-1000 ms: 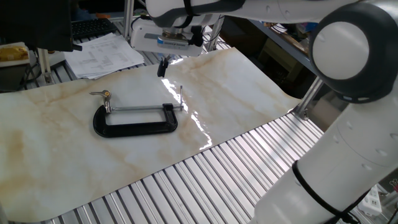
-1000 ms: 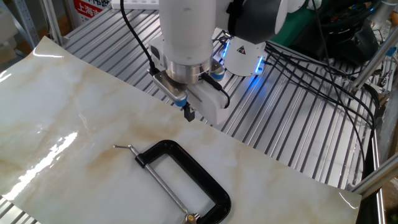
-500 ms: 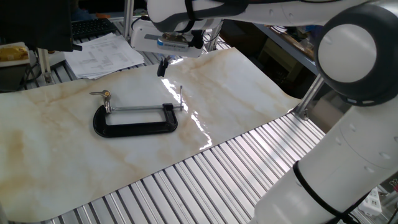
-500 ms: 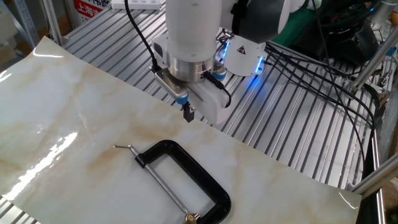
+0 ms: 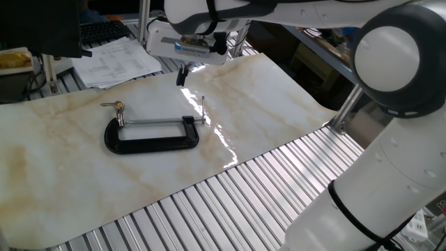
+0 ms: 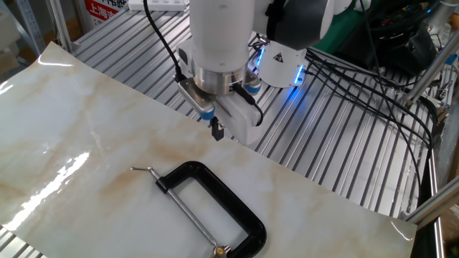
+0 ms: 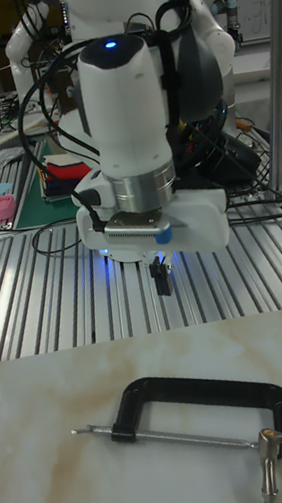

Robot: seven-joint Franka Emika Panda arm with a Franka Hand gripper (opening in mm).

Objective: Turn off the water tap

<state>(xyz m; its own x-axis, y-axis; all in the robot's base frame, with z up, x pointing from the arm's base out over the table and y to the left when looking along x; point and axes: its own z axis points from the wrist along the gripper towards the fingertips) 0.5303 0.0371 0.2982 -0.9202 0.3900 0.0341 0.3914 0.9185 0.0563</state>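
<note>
I am seeing the gripper (image 7: 162,280) hanging with its two dark fingers pressed together on nothing, above the far edge of the marble sheet (image 6: 79,136) where it is meeting the ribbed metal table (image 6: 337,150). The water tap (image 7: 268,471) is sitting at one end of the black C-clamp (image 7: 209,391), well apart from the gripper, its thin lever sticking sideways. Bare sheet is lying open all around the clamp.
</note>
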